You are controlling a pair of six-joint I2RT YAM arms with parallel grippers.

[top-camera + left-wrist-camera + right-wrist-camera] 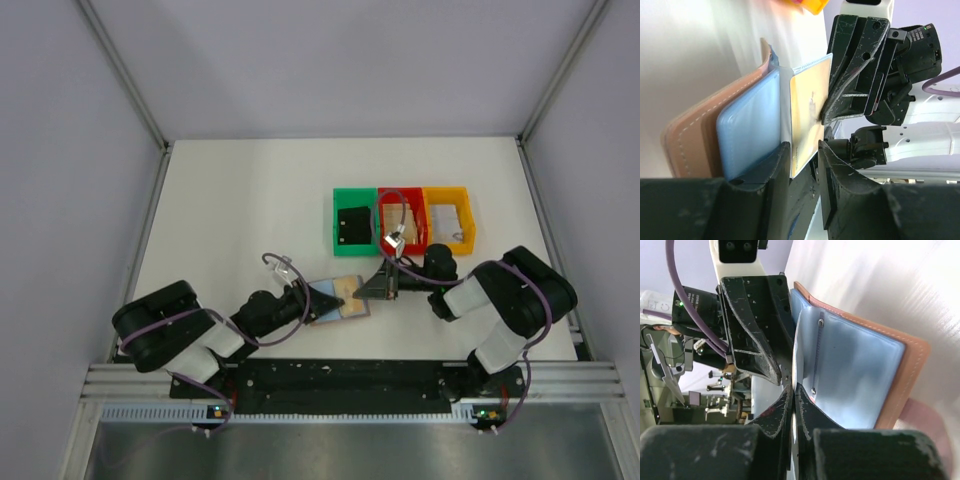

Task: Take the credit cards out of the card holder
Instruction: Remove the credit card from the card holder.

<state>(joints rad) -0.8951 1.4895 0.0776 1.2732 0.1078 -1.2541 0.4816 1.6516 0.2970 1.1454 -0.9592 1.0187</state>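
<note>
The left claw (802,150) reaches in from the near left with its jaws spread a little. They straddle the wallet's (747,125) middle leaf and seem not to clamp it. The wallet is held open above the table (250,200) between the two arms, blue-grey pockets up and brown leather underneath.

A tan card (807,105) sits in that leaf. The right claw (793,392) comes from the other side, pressed together on its free edge. I cannot tell whether it has the card itself or only the clear sleeve.

So the step is drawing this card out. Next, the left claw probably needs to close and pin the wallet. The right could then pull straight along the pocket, not upward, or the wallet will follow.

Farther back, a black card (352,225) already lies in the green bin (352,192).
</note>
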